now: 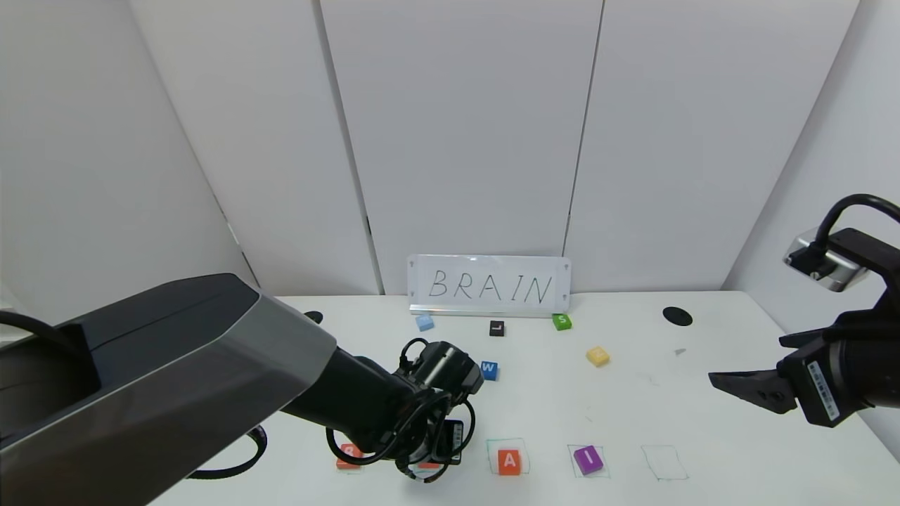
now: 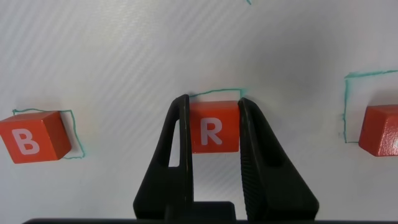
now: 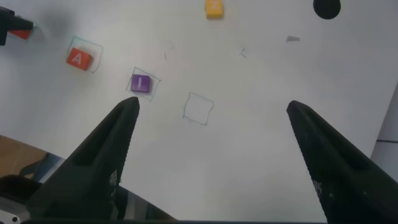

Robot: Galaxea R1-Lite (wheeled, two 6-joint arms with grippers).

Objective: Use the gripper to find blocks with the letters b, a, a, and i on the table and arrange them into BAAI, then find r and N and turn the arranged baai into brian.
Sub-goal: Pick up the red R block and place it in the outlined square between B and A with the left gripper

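At the lower middle of the head view, the black left gripper [image 1: 429, 460] sits low on the large white rectangular table [image 1: 633, 414], its two fingers pressed against opposite sides of the small orange-red square block with a white R [image 2: 214, 127] — a firm pinch, the block resting in a green hand-drawn square. Just left of it lies the orange-red B block [image 2: 34, 136]; to the right, the orange-red A block [image 1: 510, 462] and the purple I block [image 1: 588, 459]. The yellow N block [image 1: 598, 356] sits farther up, right of centre. At the right edge, the right gripper [image 1: 749, 385] hovers with fingers spread wide — holding nothing.
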